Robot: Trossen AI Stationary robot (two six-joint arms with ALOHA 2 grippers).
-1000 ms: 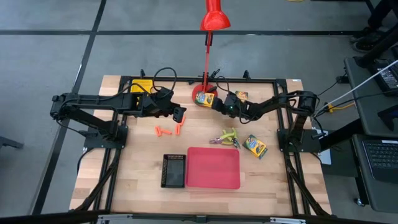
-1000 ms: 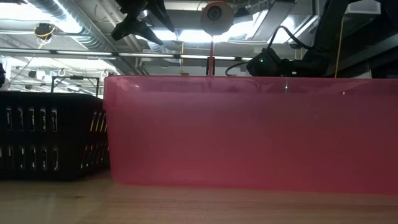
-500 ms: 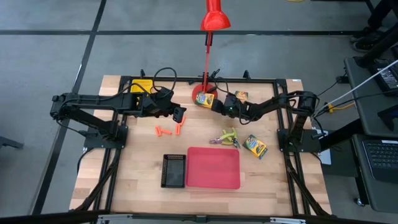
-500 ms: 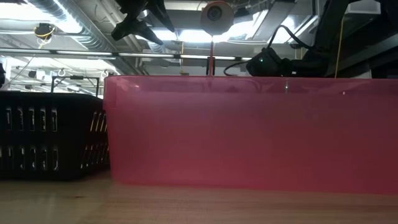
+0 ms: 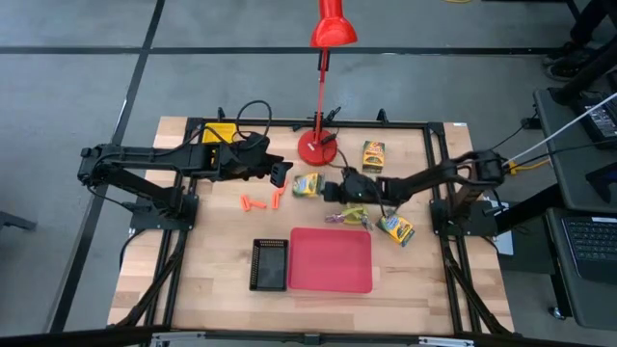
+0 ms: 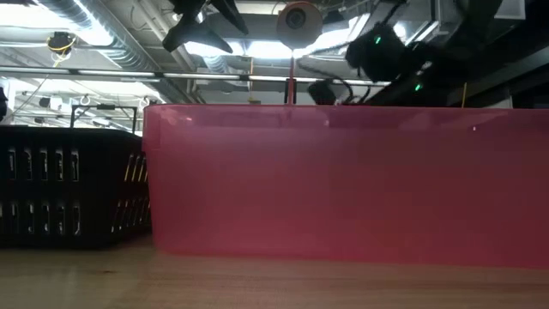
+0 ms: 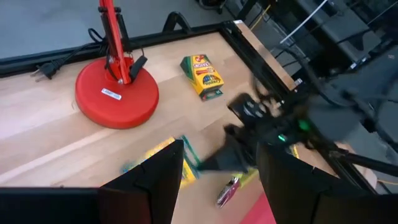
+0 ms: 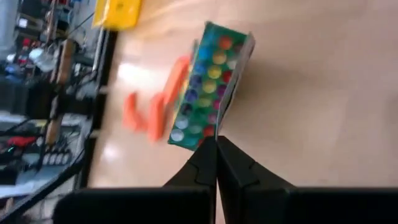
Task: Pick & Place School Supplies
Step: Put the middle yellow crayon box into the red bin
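Yellow-green crayon box (image 5: 307, 185) clamped at right gripper (image 5: 325, 188) tips, beside orange sticks (image 5: 254, 203).

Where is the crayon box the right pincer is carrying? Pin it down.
In the high view the carried crayon box is near table centre, just in front of the red lamp base, between the right pincer and the left pincer.

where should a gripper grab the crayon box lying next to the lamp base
Grip the crayon box across its two long side edges, coming straight down from above. It lies flat, printed face up, apart from the red lamp base, so both narrow sides look open.
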